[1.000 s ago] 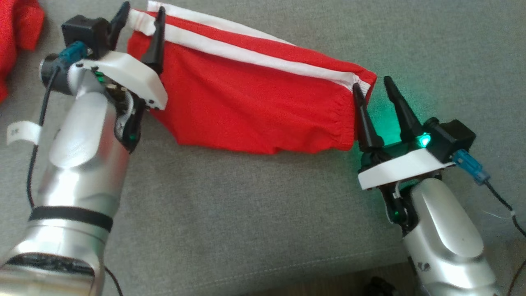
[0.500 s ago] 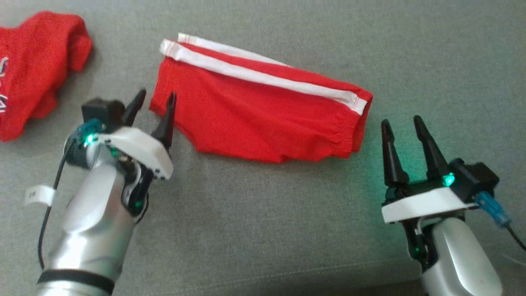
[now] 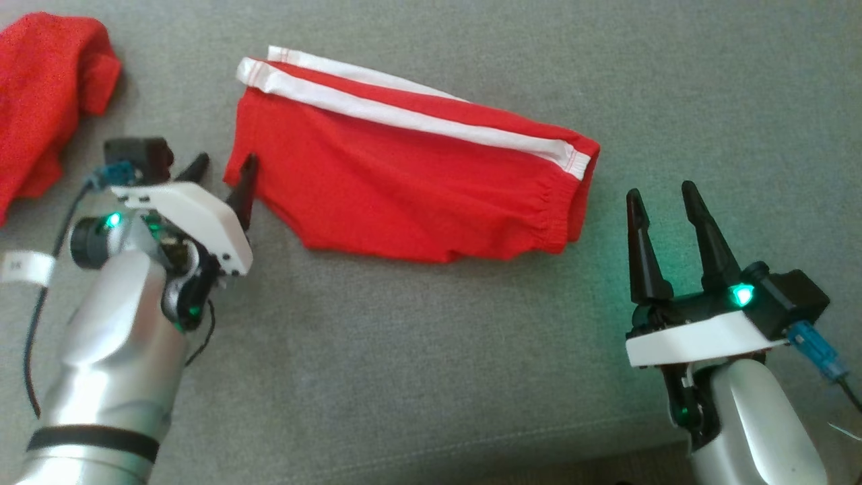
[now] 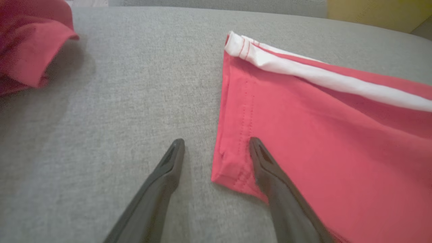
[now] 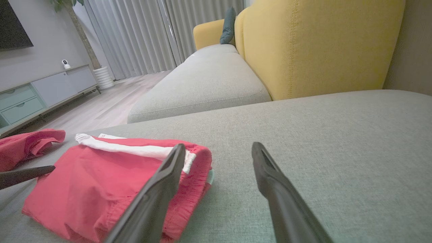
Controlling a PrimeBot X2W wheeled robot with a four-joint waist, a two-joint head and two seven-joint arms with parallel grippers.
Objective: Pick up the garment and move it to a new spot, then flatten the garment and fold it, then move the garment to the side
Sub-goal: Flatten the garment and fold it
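Okay, folded red shorts [image 3: 411,182] lie flat on grey sofa cushion [image 3: 431,350]. Left gripper [image 3: 226,162] at their 9 o'clock, right gripper [image 3: 660,192] at 3 o'clock, both spread, empty. Fold looks done; next I grip the near left corner with my left gripper, straighten it.

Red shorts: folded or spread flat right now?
Folded. The red shorts lie doubled on the grey cushion: two white side stripes run together along one edge, and the waistband end shows stacked layers.
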